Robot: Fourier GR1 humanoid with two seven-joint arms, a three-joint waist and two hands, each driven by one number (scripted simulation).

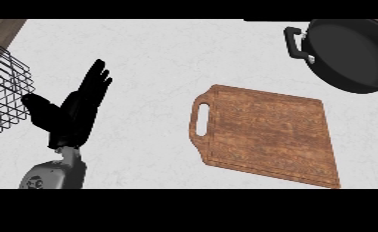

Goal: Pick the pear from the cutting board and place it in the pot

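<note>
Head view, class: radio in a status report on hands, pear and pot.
Left hand open, resting at the view's left; right hand not in view. No pear visible on the cutting board. Pot upper right, nothing blocking it.

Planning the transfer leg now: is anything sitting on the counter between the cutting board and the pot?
Nothing visible does. Bare counter separates the cutting board from the pot at upper right. No pear shows on the board or anywhere else. The wire rack and open left hand are far left.
</note>
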